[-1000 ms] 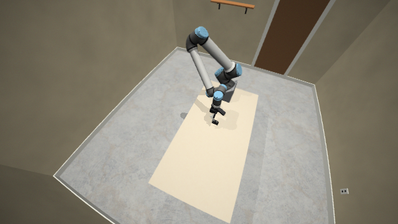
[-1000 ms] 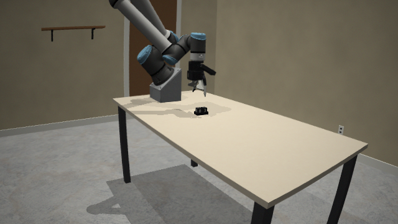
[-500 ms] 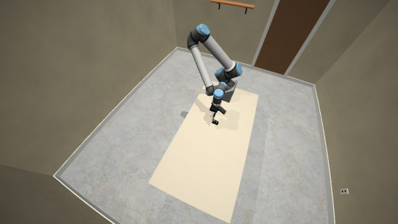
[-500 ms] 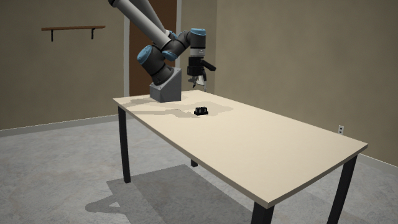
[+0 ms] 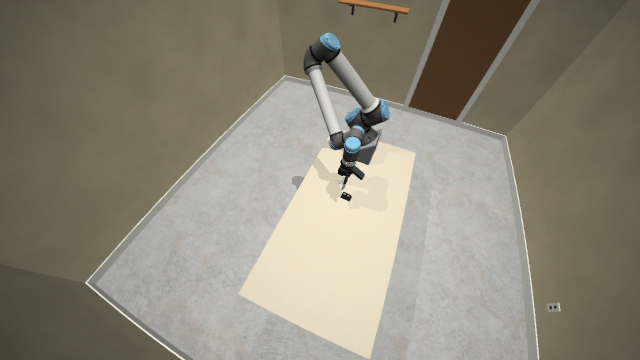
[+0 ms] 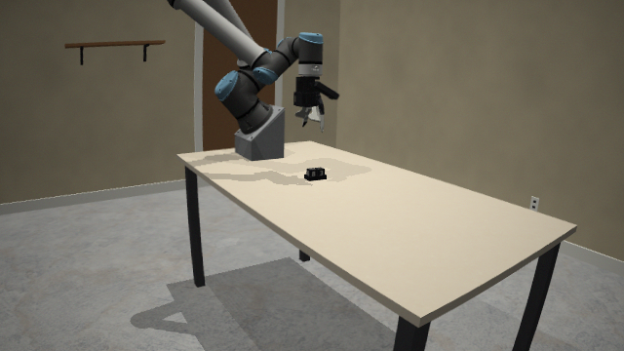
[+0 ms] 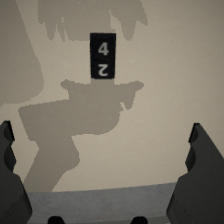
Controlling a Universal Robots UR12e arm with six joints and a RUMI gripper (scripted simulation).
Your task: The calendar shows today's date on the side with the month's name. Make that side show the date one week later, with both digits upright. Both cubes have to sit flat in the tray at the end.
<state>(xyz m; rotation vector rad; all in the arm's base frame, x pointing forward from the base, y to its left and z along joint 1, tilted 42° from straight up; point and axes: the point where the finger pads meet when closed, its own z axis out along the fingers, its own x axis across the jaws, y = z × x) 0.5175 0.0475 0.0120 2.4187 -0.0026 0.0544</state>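
Observation:
The small black calendar [image 6: 315,174] sits on the beige table near the robot's base; it also shows in the top view [image 5: 346,196]. In the wrist view the calendar [image 7: 102,55] lies far below, its two cubes side by side, their top faces showing a white 4 [image 7: 103,48] and a white 2 [image 7: 102,70] turned the other way round. My gripper [image 6: 311,118] hangs high above the calendar, fingers wide open and empty. Its two dark fingers frame the wrist view at the left [image 7: 11,170] and right [image 7: 199,170]. The side with the month's name is not readable.
The grey robot base [image 6: 259,134] stands on the table's far end behind the calendar. A brown door [image 5: 462,50] and a wall shelf [image 6: 113,45] are at the back of the room.

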